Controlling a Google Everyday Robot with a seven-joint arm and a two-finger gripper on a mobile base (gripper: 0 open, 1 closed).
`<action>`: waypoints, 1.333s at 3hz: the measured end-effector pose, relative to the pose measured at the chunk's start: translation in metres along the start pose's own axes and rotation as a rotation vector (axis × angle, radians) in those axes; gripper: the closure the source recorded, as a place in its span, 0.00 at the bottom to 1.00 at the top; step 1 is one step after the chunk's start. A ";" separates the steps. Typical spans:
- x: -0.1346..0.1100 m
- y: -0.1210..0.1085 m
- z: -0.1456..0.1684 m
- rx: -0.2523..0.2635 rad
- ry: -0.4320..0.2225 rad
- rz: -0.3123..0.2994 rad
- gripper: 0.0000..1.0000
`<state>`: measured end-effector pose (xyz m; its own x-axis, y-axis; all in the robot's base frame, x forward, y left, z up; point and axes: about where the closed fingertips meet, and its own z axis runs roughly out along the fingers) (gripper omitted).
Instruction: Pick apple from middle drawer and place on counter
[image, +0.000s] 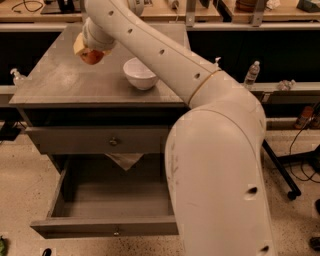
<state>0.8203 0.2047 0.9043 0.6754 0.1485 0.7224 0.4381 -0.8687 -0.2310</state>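
The apple (91, 56) is in the hand (89, 51), over the back left part of the worktop (60, 85). It shows red with a yellowish patch, poking out below a pale yellow finger pad (78, 44) that presses against its left side. The hand is closed snugly round the apple, with only the lower half of the fruit showing. From where I stand the apple looks slightly clear of the grey surface, though I cannot tell for certain whether it touches.

The arm (165, 57) comes up from the big white body at the lower right and stretches across the worktop to the far left. A white bowl (140, 74) sits upright on the worktop to the right of the apple, near it but apart, with the arm passing just over it.

Under the worktop an upper drawer front (75, 141) with a round knob stands partly open. Below it the middle drawer (100, 202) stands pulled well out. A pale crumpled sheet (124, 160) hangs from beneath the upper front, above the open drawer's back.

A small clear bottle (16, 76) stands just beside the worktop's left edge.
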 end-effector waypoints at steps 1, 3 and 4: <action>0.002 0.002 0.021 -0.014 0.031 -0.019 1.00; -0.010 -0.011 0.053 0.014 0.018 -0.061 1.00; -0.014 -0.015 0.061 0.030 0.013 -0.056 0.82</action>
<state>0.8406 0.2443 0.8580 0.6413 0.1903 0.7433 0.4932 -0.8444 -0.2094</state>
